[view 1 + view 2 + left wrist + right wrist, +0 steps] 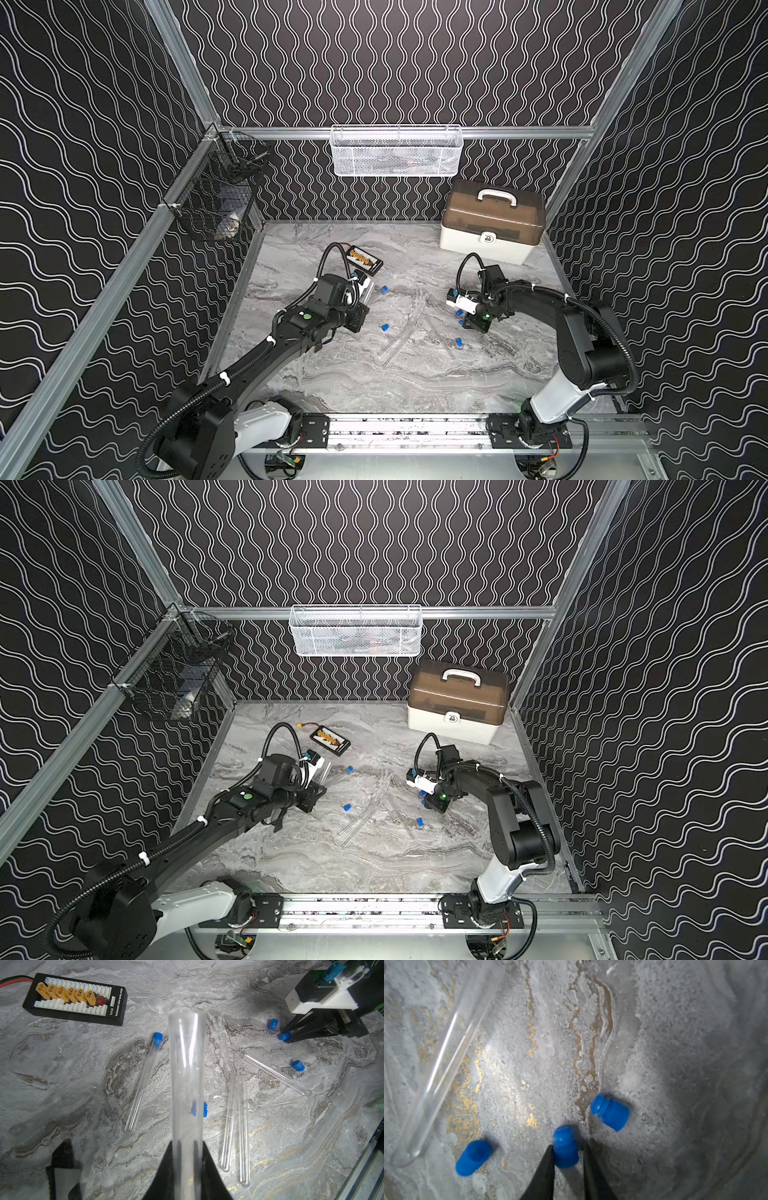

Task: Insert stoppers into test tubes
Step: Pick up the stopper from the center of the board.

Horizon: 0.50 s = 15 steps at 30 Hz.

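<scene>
While the left pincer (187, 1147) is pinching the lower part of a clear, colourless plastic test tube (187, 1064), whose open mouth points away from the wrist, the right pincer (566, 1147) stands lowered to the grey marble-patterned surface (675, 1022). Its two black fingers are narrowly spread on either side of a small bright blue plastic stopper (564, 1140). One finger touches that stopper, a thin gap shows at the other, and the stopper lies on the surface. Two more loose plugs lie near it, a hollow-ended blue stopper (473, 1157) on one side and a ribbed blue stopper (610, 1112) on the other. The rounded closed end of an empty clear tube (440, 1068) rests just beside the hollow-ended one. In the left wrist view, a capped clear tube (143, 1084) lies flat with a blue plug (158, 1036) seated in its mouth, near a black rectangular charging board with yellow connectors (74, 999). A pair of empty clear tubes (228, 1122) lies side by side, and a fourth blue stopper (205, 1109) is partly hidden behind the held test tube. A white case with a brown translucent lid (492, 224) stands at the far right corner of the surface.
</scene>
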Each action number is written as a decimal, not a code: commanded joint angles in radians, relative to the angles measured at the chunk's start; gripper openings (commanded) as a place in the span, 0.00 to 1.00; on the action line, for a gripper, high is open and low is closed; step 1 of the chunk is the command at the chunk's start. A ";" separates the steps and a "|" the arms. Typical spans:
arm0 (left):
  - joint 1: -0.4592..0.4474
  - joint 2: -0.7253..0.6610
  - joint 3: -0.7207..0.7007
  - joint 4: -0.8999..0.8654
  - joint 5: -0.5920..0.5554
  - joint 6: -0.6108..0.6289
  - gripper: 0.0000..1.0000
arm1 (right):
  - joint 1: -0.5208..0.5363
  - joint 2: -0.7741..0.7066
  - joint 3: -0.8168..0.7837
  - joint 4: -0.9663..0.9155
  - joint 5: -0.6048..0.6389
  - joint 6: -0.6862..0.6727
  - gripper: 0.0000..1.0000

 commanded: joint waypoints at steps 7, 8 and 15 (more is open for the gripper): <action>0.003 0.003 0.003 0.016 0.005 0.021 0.01 | 0.001 0.024 0.012 -0.033 -0.020 -0.024 0.20; 0.003 0.003 0.003 0.016 0.005 0.020 0.01 | 0.001 0.025 0.012 -0.036 -0.020 -0.026 0.19; 0.003 0.006 0.003 0.015 -0.001 0.025 0.01 | 0.001 0.026 0.010 -0.054 -0.035 -0.050 0.10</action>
